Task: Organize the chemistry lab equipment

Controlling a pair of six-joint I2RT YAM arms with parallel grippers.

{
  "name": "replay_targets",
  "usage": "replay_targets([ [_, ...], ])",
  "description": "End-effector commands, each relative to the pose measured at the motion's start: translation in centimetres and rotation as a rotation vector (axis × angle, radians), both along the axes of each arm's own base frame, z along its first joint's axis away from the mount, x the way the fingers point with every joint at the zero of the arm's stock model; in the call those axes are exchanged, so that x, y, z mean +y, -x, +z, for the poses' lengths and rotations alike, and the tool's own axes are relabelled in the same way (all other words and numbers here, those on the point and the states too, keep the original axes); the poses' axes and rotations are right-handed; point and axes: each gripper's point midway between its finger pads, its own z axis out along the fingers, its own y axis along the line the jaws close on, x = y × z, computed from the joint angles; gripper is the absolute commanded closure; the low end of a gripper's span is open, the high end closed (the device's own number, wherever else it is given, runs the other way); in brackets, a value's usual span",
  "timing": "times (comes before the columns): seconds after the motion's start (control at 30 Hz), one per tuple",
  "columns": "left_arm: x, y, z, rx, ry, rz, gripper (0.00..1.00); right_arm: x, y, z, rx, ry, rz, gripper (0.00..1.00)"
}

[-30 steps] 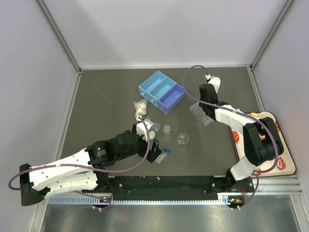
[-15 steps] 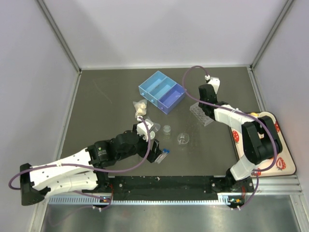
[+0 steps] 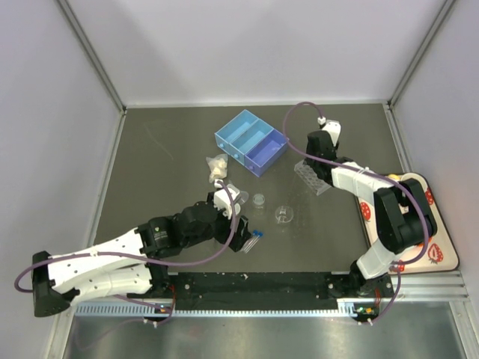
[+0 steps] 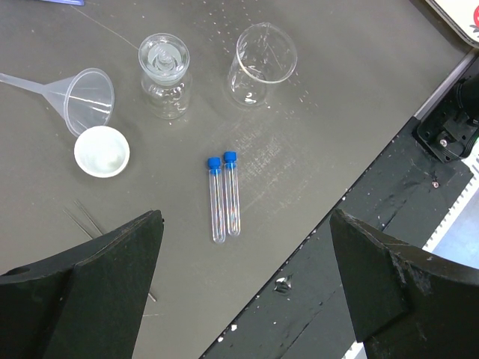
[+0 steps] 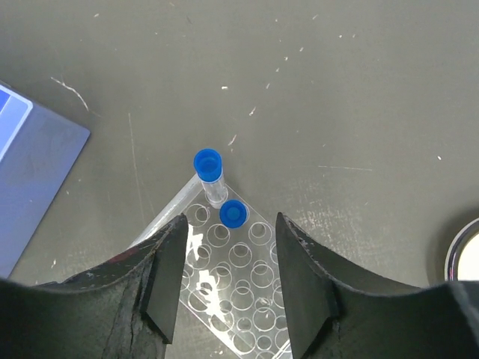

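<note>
Right gripper: jaws parted above rack holding seated tubes. Left gripper: jaws wide over loose tubes, 7 o'clock of rack, positioned for pickup.

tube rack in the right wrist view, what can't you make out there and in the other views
- Right wrist view: tube rack, near part hidden by the right fingers and cut by the bottom edge, so hole count unknown.
- Same view: round rimmed thing cut off by the right edge, unidentifiable.
- Left wrist view: thin rods run under the left finger, length hidden.
</note>
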Motion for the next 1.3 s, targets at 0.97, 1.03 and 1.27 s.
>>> replay_targets([
  [0.97, -0.2, -2.9, -11.0, 0.125, -0.297, 0.244, 0.1, 3.0, 12.8, 17.1, -0.227, -0.09, 0.235, 0.45],
  [1.03, -0.1, -3.0, -11.5, 0.127, -0.313, 0.251, 0.11, 3.0, 13.2, 17.0, -0.226, -0.094, 0.241, 0.45],
  [1.27, -0.2, -3.0, -12.4, 0.138, -0.339, 0.253, 0.18, 2.6, 13.8, 16.6, -0.223, -0.097, 0.245, 0.45],
])
